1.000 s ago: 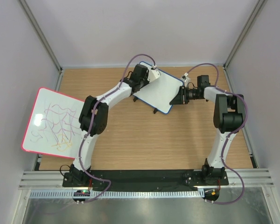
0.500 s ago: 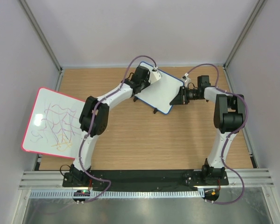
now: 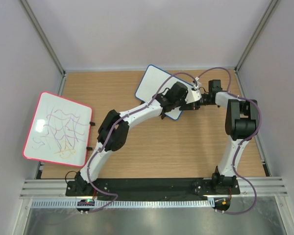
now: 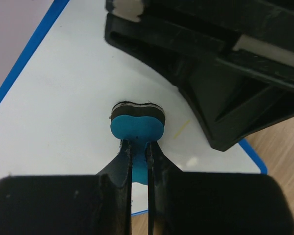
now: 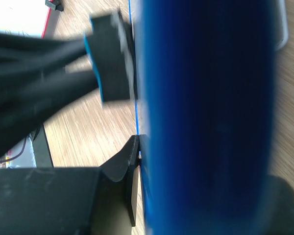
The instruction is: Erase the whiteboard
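The eraser (image 4: 136, 123), pinched in the left gripper (image 4: 138, 147), has been swept across the whiteboard (image 3: 149, 85), far-centre on the table (image 3: 137, 147), to the edge clamped by the right gripper (image 3: 193, 103); a faint yellow mark (image 4: 182, 129) is left.

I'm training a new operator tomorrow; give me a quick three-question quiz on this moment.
1. Multiple choice: what does the left hand hold? A) a marker B) a blue eraser C) nothing
2. True or false: the red-framed board bears scribbles.
3. Fill in: the right hand grips the edge of the ____-framed whiteboard.
Key: 1 B; 2 true; 3 blue.
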